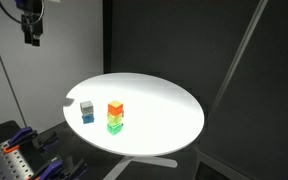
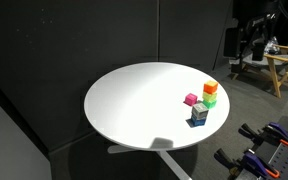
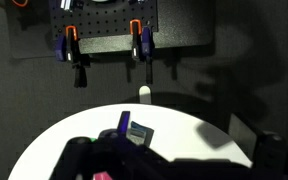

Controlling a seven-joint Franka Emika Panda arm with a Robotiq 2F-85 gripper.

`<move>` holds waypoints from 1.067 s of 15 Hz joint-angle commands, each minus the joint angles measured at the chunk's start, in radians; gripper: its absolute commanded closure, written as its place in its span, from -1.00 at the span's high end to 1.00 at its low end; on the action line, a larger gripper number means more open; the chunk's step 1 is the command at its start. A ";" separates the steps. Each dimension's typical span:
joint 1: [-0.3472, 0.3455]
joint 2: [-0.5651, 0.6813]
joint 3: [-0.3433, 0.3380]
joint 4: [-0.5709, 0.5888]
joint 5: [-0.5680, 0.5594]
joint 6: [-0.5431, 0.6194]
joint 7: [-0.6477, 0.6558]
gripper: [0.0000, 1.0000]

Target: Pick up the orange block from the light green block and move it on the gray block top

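Observation:
The orange block (image 1: 115,107) sits on top of the light green block (image 1: 115,118), which rests on a darker green cube (image 1: 115,127). The gray block (image 1: 86,105) sits on a blue cube (image 1: 87,117) just beside that stack. Both exterior views show them: orange block (image 2: 211,88), light green block (image 2: 210,99), gray block (image 2: 200,108). My gripper (image 1: 30,32) hangs high above and off to the side of the table, open and empty. In the wrist view the gray block (image 3: 137,132) shows on the table and my gripper's fingers (image 3: 174,162) are dark and spread apart.
The blocks stand on a round white table (image 1: 164,105). A pink cube (image 2: 191,100) lies next to the stacks. A pegboard with orange-handled clamps (image 3: 136,40) stands beyond the table edge. A wooden chair (image 2: 279,65) is off to the side.

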 commanded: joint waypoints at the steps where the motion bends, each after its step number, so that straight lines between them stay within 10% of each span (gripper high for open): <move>1: 0.012 0.003 -0.033 0.012 0.015 0.003 -0.026 1.00; 16: -0.037 0.052 -0.193 0.055 0.080 0.196 -0.152 1.00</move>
